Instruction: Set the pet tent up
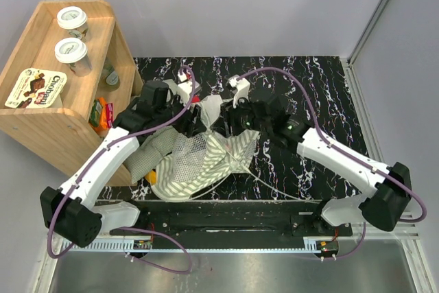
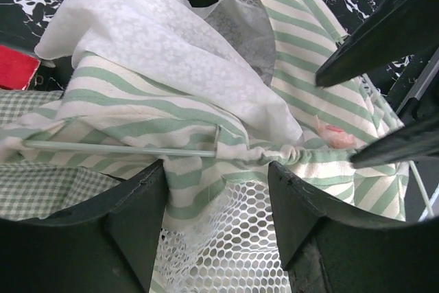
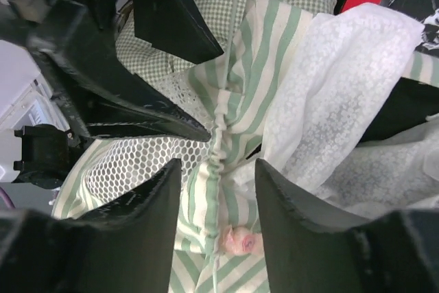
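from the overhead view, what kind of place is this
Likely a robot lab work cell, not a home: plain grey partition walls box in a black marbled tabletop, and a light wooden shelf holds packaged snacks.

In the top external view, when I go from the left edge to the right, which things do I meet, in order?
wooden shelf → snack packets → left pincer → lifted white tip of the pet tent → right pincer
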Robot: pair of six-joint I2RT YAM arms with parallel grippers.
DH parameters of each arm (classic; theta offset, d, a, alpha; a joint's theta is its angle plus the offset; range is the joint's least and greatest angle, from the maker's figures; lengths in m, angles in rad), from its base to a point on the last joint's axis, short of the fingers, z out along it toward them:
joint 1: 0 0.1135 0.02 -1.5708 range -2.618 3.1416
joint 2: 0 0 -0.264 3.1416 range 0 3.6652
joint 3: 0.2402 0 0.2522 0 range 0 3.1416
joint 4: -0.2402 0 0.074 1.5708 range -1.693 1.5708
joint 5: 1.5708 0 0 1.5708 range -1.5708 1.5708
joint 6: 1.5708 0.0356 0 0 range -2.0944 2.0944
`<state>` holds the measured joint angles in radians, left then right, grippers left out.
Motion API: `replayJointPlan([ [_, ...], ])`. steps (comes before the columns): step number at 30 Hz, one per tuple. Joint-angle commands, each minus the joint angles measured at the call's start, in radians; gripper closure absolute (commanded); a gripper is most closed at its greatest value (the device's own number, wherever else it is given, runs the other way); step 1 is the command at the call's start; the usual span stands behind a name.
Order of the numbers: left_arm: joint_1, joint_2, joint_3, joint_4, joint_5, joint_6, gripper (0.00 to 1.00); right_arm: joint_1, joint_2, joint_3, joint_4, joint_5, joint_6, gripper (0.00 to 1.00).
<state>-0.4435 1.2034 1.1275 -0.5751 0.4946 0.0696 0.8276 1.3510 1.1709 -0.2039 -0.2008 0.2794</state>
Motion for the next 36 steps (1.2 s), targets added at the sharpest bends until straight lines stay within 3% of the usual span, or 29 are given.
replayJointPlan([
  [1,0.017,-0.034,0.055,0.008,0.01,0.022,0.37,0.001,-0.003,0.13,-0.167,0.017,-0.111,0.45],
  [7,0.077,-0.051,0.135,-0.025,0.006,0.019,0.37,0.002,0.072,0.138,-0.164,-0.012,-0.111,0.31],
  [13,0.104,-0.057,0.149,-0.028,-0.007,0.041,0.37,0.004,0.184,0.179,-0.108,0.015,-0.173,0.29],
  [14,0.106,-0.057,0.146,-0.025,-0.007,0.042,0.37,0.002,0.2,0.184,-0.101,0.029,-0.189,0.33],
  [17,0.114,-0.057,0.14,-0.023,-0.01,0.048,0.37,0.004,0.224,0.184,-0.081,0.07,-0.223,0.69],
  [22,0.147,-0.065,0.221,-0.098,-0.04,0.099,0.37,0.001,0.165,0.165,-0.071,0.101,-0.328,0.98],
  [27,0.154,-0.077,0.386,-0.238,-0.094,0.159,0.38,-0.016,0.111,0.239,-0.135,0.106,-0.448,1.0],
  [32,0.164,-0.088,0.543,-0.31,-0.168,0.193,0.4,-0.048,0.054,0.352,-0.244,-0.023,-0.534,1.0],
  [36,0.18,-0.107,0.604,-0.336,-0.235,0.265,0.47,-0.059,0.02,0.437,-0.348,-0.094,-0.583,1.0],
])
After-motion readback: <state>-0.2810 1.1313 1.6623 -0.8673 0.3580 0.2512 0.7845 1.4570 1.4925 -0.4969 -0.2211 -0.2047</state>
